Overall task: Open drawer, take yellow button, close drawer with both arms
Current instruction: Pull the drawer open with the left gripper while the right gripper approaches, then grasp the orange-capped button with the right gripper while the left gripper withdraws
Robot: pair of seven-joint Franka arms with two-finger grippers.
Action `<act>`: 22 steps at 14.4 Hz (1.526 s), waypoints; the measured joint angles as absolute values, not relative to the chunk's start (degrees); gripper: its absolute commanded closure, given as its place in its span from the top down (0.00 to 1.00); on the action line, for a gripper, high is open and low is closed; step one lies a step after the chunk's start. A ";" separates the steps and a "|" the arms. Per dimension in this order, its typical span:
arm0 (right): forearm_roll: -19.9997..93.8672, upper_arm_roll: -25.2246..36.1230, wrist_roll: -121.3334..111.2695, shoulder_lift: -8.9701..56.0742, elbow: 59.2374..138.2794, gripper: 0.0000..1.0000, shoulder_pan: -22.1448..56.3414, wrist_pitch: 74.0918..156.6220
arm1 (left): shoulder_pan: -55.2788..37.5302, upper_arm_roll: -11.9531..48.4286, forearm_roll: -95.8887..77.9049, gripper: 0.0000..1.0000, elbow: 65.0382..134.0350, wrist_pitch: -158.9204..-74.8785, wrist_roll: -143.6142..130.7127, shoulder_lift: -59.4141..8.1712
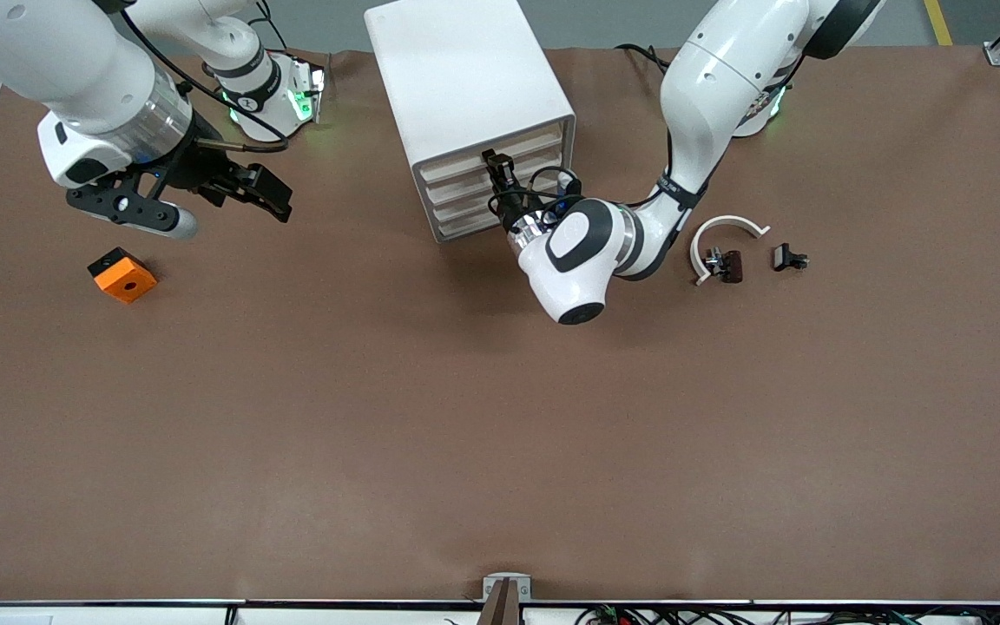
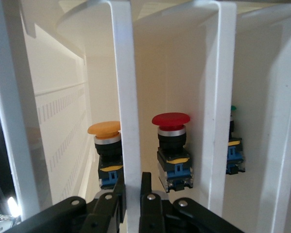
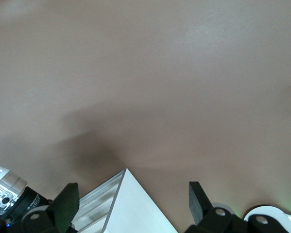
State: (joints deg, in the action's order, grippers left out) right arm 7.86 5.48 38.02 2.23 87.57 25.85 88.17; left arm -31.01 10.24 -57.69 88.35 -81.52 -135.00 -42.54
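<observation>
A brown desk (image 1: 465,417) carries a white cabinet (image 1: 465,78). The right pincer (image 1: 196,204) hangs spread wide above an orange cube (image 1: 122,274). The left pincer (image 1: 497,165) pinches the top drawer's (image 1: 500,156) front strip. The yellow-capped button (image 2: 105,145) sits inside that drawer.

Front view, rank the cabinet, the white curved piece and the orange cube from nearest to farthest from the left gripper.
1. The cabinet: the left gripper is at its drawer fronts, jaws pinching the front of the top drawer.
2. The white curved piece: on the table toward the left arm's end.
3. The orange cube: toward the right arm's end, below the right gripper.
</observation>
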 measured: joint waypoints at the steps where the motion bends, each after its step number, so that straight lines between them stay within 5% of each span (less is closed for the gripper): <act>1: 7.86 5.48 38.73 2.23 87.55 1.00 25.85 88.17 | -30.61 10.19 -57.72 0.00 88.35 -81.50 -135.01 -42.54; 11: 7.89 5.41 60.34 4.30 85.41 1.00 33.10 88.33 | -21.73 8.36 -57.72 0.00 84.62 -81.98 -134.82 -43.58; 12: 7.89 5.40 63.61 4.77 85.06 1.00 34.61 88.34 | -21.74 7.71 -57.72 0.05 84.04 -82.00 -134.82 -43.66; 13: 7.90 5.38 66.84 5.26 84.85 1.00 36.24 88.35 | -21.73 6.99 -57.72 0.23 83.48 -82.02 -134.82 -43.67; 14: 7.90 5.37 70.12 5.76 84.73 1.00 37.89 88.36 | -21.71 6.26 -57.73 0.46 82.77 -82.06 -134.81 -43.68; 15: 7.89 5.36 73.42 6.30 84.64 1.00 39.46 88.43 | -21.65 5.49 -57.72 0.80 82.05 -82.29 -134.65 -43.68; 17: 7.89 5.36 80.55 7.57 84.62 1.00 42.35 89.47 | -20.92 4.49 -57.72 1.00 80.71 -82.31 -134.37 -43.68; 22: 7.85 5.36 92.84 12.24 84.58 1.00 49.19 94.33 | -17.78 4.28 -57.72 1.00 77.99 -82.27 -134.27 -43.68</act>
